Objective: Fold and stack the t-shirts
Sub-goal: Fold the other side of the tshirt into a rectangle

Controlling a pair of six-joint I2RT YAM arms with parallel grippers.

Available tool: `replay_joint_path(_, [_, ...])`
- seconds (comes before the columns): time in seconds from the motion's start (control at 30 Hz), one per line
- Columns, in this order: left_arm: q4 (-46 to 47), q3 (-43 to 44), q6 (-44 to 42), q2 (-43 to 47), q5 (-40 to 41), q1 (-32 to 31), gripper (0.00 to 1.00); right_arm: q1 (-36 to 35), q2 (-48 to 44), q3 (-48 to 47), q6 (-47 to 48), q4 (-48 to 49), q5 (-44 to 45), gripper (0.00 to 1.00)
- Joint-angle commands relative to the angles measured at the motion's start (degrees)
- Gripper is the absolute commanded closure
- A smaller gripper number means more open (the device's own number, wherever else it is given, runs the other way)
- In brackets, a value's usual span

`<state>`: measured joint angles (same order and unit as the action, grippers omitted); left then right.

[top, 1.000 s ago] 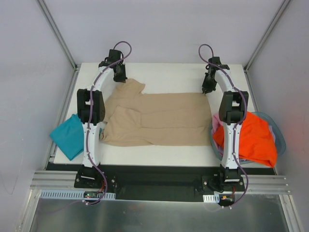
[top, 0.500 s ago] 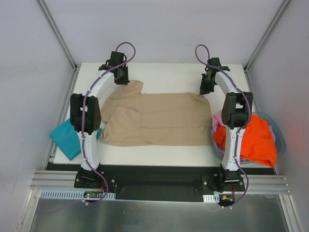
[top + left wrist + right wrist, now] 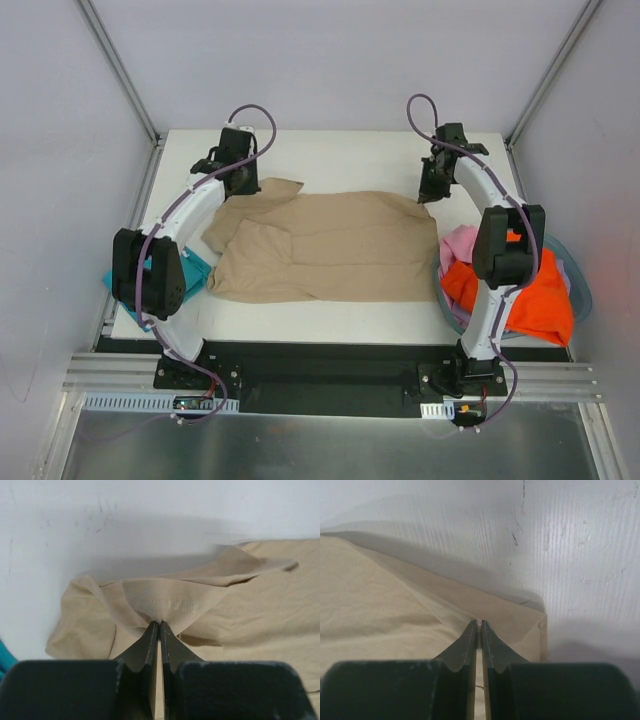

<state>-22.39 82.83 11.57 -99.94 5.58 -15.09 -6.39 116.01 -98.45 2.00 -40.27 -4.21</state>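
The large tan short-sleeved cloth t-shirt (image 3: 330, 245) lies spread across the middle of the white table (image 3: 350, 160), its length running left to right, with folds along the body and a sleeve bunched at its left end.

The left gripper (image 3: 243, 180) is at the shirt's far left corner. In the left wrist view its two dark fingers (image 3: 150, 642) are pressed together with no gap at the tips. They pinch a peak of tan cloth (image 3: 170, 600) that rises off the table and casts a shadow behind it.

The right gripper (image 3: 428, 192) is at the shirt's far right corner. In the right wrist view its fingers (image 3: 467, 640) are drawn almost together, nipping the edge of the tan cloth (image 3: 370, 595) just beside that corner, which stands slightly clear of the table.

A teal cloth t-shirt (image 3: 196, 270) lies at the table's left edge, partly hidden under the left arm. At the right edge, an orange t-shirt (image 3: 540, 305) and a pink one (image 3: 460, 243) are heaped in a round blue-grey basket (image 3: 585, 290).
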Motion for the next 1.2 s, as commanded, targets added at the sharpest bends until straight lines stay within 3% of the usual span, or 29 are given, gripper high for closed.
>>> replay_joint_path(0.0, [2.00, -4.60, 2.22, 7.65, 3.56, -1.43, 1.00, -0.46, -6.58, 3.53, 1.34, 0.19, 1.92, 0.93])
replay_joint_path(0.6, [2.00, -21.82, 8.55, 28.13, 6.55, -2.84, 1.00, -0.20, -15.81, 10.03, 5.56, -2.36, 9.57, 0.93])
replay_joint_path(1.17, [0.24, -36.15, 18.38, 41.31, 3.82, -2.84, 1.00, 0.86, -15.81, 12.15, 7.05, -3.23, 9.48, 0.91])
